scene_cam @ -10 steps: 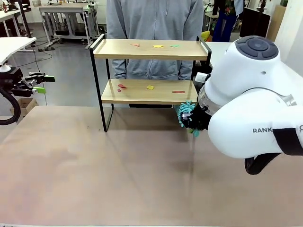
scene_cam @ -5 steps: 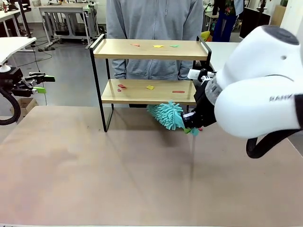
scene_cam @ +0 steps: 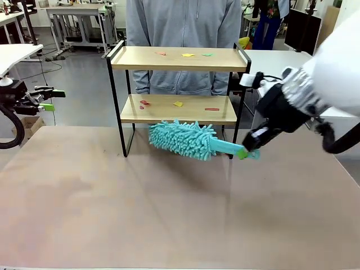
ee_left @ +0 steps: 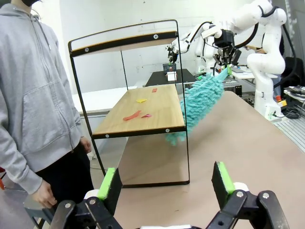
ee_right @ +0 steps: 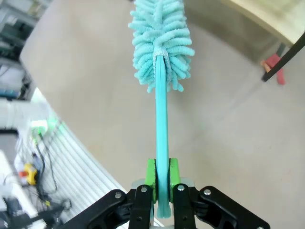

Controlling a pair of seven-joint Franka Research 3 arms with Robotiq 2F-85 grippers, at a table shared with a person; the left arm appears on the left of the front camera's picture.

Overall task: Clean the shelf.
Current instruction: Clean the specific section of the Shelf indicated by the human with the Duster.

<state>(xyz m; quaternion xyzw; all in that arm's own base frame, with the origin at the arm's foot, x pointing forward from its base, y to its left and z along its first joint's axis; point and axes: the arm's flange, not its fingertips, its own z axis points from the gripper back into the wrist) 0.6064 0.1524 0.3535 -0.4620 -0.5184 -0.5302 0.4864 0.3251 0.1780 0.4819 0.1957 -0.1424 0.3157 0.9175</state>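
R gripper (scene_cam: pixel 246 151) is clamped on the thin handle (ee_right: pixel 162 133) of a teal fluffy duster (scene_cam: pixel 183 139); in the right wrist view both green pads (ee_right: pixel 150 179) press the handle's end from either side, w/ the shaft running straight out to the fuzzy head (ee_right: pixel 159 43). The duster lies near level above the table (scene_cam: pixel 169 214), handle to the robot's right, head stretched toward the left along the front of the shelf (scene_cam: pixel 174 58), just under the front edge of its lower board; can't tell if it touches the wood. In the left wrist view the head (ee_left: pixel 200 98) sits by the lower board's front corner post. The shelf stands on the far-middle part of the table. Small coloured scraps (scene_cam: pixel 188 55) lie on the top board (red, yellow, green) and more (scene_cam: pixel 178 103) on the lower one (red, yellow). A person in a grey hoodie (scene_cam: pixel 183 28) stands right behind the shelf, one hand (ee_left: pixel 45 195) hanging down. L gripper (scene_cam: pixel 53 98) hovers far off at the table's left edge, fingers spread wide w/ nothing btw them (ee_left: pixel 167 183).
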